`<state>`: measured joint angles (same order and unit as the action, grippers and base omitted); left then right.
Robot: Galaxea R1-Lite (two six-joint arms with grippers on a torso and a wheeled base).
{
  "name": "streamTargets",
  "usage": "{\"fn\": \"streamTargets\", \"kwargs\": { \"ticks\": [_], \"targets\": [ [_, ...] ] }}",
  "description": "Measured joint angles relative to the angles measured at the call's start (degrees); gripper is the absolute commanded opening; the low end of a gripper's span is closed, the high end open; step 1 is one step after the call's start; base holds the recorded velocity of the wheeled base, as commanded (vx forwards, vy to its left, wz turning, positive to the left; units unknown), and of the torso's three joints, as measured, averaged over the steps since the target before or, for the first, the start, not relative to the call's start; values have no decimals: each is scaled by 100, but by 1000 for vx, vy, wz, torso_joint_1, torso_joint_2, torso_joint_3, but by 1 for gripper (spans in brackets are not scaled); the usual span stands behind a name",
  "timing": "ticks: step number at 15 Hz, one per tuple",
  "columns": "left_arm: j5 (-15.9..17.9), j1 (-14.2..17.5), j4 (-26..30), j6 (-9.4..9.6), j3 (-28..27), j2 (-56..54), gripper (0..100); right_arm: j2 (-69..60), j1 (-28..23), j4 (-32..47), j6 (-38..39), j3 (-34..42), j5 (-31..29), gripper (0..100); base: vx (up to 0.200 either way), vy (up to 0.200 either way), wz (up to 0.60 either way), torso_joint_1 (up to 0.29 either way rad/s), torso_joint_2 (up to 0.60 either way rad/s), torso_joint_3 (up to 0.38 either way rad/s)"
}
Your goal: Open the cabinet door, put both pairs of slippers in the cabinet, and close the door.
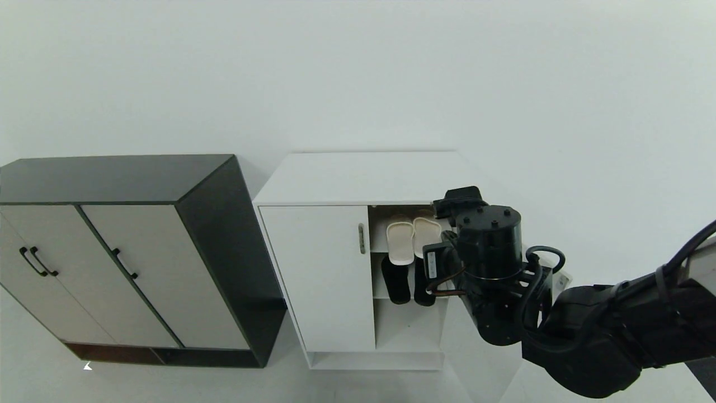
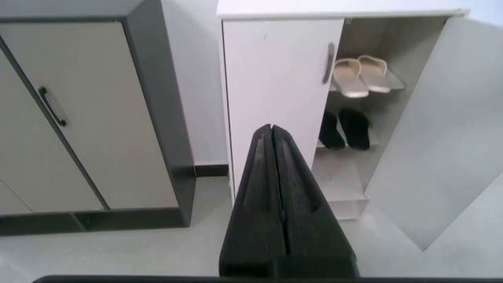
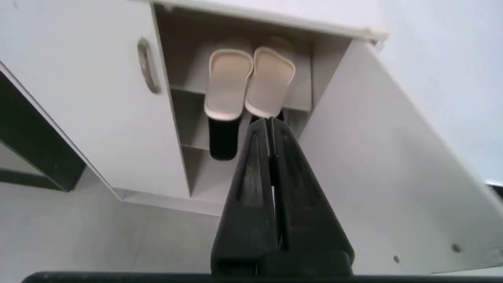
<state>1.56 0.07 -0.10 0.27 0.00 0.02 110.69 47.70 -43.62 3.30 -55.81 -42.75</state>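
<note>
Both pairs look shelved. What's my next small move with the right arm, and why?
Probably bring the right tool round to the outer face of the open door and push it shut. The white slippers and black slippers already sit on their shelves, so only closing seems left.

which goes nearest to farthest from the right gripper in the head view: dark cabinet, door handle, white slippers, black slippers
1. White slippers on the top shelf and black slippers on the shelf below: both just ahead of the right gripper, too close to call.
2. Door handle, on the closed white door to the left.
3. Dark cabinet, farthest left.
</note>
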Motion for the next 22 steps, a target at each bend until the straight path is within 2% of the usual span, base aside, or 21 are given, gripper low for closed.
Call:
{"fn": "streamTargets", "kwargs": {
  "ticks": [8, 15, 17, 22],
  "targets": [
    [2, 0, 2, 0, 0, 0, 0, -2, -41, -305, -18, 162, 318, 0, 0, 0, 0, 39, -86, -47],
    [2, 0, 2, -2, 0, 0, 0, 9, -107, -312, -68, 236, 334, 0, 0, 0, -600, 6, -2, 1],
    [0, -2, 0, 0, 0, 0, 0, 17, -171, -318, -128, 229, 345, 0, 0, 0, 0, 0, 0, 0],
    [0, -2, 2, 0, 0, 0, 0, 67, -495, -228, -49, 90, 807, 0, -40, 0, 0, 0, 1, 0]
  ]
}}
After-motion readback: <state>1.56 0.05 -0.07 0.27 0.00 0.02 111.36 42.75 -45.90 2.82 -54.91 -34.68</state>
